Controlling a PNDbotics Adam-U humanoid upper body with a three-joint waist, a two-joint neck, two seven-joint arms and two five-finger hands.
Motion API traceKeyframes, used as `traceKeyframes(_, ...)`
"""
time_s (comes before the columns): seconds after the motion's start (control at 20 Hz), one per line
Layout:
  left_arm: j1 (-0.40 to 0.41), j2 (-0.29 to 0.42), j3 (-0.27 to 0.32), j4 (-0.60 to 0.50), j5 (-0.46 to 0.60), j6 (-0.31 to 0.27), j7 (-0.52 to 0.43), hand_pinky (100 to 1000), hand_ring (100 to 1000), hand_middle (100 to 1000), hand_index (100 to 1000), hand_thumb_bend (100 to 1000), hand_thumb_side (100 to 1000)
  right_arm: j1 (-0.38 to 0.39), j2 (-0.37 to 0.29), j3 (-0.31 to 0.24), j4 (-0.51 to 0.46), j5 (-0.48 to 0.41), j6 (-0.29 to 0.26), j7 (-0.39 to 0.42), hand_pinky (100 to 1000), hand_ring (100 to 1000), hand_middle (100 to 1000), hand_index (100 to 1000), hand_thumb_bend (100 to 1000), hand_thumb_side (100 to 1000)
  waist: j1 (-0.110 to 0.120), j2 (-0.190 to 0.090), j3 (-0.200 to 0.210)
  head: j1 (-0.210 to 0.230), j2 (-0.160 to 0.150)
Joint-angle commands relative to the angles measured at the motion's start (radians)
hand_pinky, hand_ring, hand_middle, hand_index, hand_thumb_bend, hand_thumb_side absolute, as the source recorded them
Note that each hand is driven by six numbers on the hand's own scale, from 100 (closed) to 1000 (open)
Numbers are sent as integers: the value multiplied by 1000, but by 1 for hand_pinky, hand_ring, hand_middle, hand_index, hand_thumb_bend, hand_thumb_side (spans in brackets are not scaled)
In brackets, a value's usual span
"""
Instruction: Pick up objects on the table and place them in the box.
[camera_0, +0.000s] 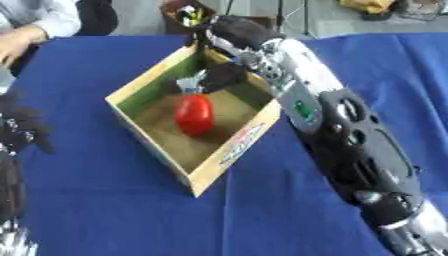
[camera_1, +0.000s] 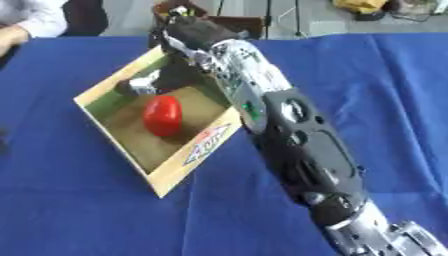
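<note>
The red object (camera_0: 194, 114), rounded and a little longer than wide, lies on the brown floor inside the box (camera_0: 229, 155), near its middle. The box is an open wooden tray with pale walls and green on the inner side, and it sits askew on the blue tablecloth (camera_0: 105, 210). Just behind the red object, at the far part of the box, there is the grey and silver thumb of my right hand.

My right hand (camera_0: 223, 76) is held level above the far part of the box. It is dark against the wall, so I cannot tell how my fingers stand or if they hold something. My right arm (camera_0: 350, 145) crosses over the far right wall of the box.

My left hand (camera_0: 22, 131) shows at the left edge, well apart from the box, with fingers relaxed and holding nothing.
</note>
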Motion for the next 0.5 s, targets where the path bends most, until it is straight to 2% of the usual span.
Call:
traceKeyframes(0.05, -2, 9, -2, -18, -1, 1, -2, 296, 468, 525, 772, 100, 909, -23, -41, -28, -107, -91, 52, -43, 728, 695, 624, 821, 513, 1000, 5, -23, -2, 8, 1)
traceKeyframes(0.2, -1, 8, -1, -18, -2, 0, -2, 296, 468, 526, 772, 100, 908, -14, -69, -41, -181, -158, 100, -72, 715, 678, 603, 805, 441, 1000, 8, -24, -4, 11, 2)
traceKeyframes(0.5, 3, 9, 3, -18, -4, -1, 3, 296, 469, 526, 772, 100, 907, 21, -157, -64, -308, -267, 168, -131, 671, 622, 554, 780, 411, 1000, 12, -28, -15, 25, 9)
